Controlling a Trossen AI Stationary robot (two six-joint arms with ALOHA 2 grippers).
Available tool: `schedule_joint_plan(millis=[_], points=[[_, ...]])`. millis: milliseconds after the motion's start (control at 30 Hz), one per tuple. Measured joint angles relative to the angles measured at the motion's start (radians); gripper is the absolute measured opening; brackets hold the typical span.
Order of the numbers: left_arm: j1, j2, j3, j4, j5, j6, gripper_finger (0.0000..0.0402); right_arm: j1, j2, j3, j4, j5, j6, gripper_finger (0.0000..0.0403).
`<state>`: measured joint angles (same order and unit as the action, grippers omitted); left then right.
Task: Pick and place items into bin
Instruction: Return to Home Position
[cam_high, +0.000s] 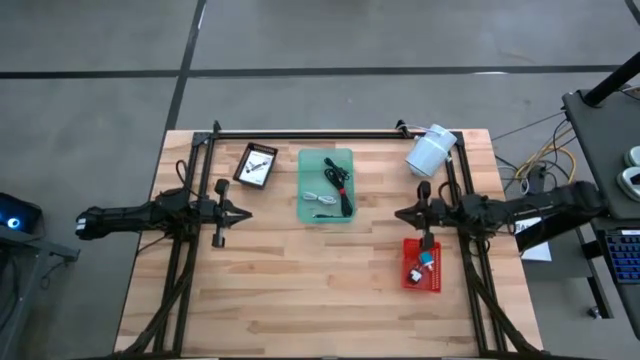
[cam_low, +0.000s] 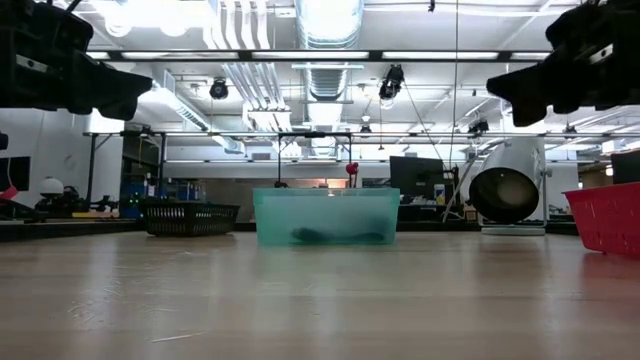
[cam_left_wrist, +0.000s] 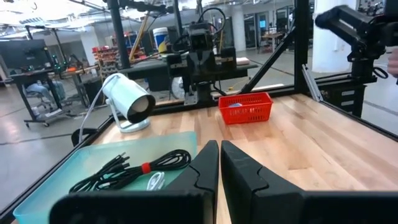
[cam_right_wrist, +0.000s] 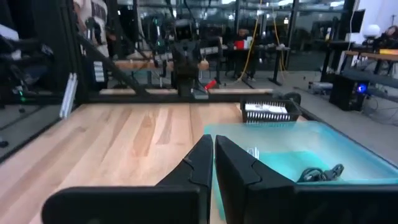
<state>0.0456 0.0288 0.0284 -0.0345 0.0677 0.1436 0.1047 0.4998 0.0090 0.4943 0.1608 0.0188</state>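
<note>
The left arm (cam_high: 150, 213) is hovering by the table's (cam_high: 300, 300) left edge and the right arm (cam_high: 500, 212) by its right, jaws pressing shut on nothing (tips touching), while the black cables (cam_high: 341, 185) are lying in the teal bin (cam_high: 306, 160) near the far edge, a white packet (cam_high: 258, 165) in the black bin (cam_high: 239, 175) beside it.

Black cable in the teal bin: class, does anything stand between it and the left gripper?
Nothing visible does. Only bare table lies between the left gripper and the teal bin holding the black cable; the black bin sits aside. The right gripper hangs opposite.
</note>
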Motion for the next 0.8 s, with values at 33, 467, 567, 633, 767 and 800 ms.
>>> schedule_joint_plan(millis=[33,467,567,633,767,800], points=[[0.000,0.000,0.000,-0.001,-0.002,0.000,0.0001,0.000,-0.033,0.000,-0.028,0.000,0.003,0.0008],[0.000,0.008,0.014,-0.041,-0.059,-0.080,0.0001,0.000,-0.417,0.000,-0.408,0.049,-0.024,0.0008],[0.000,-0.001,0.015,-0.045,-0.047,-0.085,0.0001,0.000,-0.466,0.000,-0.450,0.078,-0.023,0.0008],[0.000,-0.002,0.015,-0.045,-0.040,-0.085,0.0001,0.001,-0.484,0.000,-0.451,0.060,-0.026,0.0008],[0.000,0.002,0.014,-0.044,-0.040,-0.079,0.0001,0.000,-0.493,0.000,-0.454,0.048,-0.050,0.0008],[0.000,0.004,0.014,-0.044,-0.043,-0.077,0.0001,0.000,-0.489,0.000,-0.454,0.048,-0.053,0.0008]])
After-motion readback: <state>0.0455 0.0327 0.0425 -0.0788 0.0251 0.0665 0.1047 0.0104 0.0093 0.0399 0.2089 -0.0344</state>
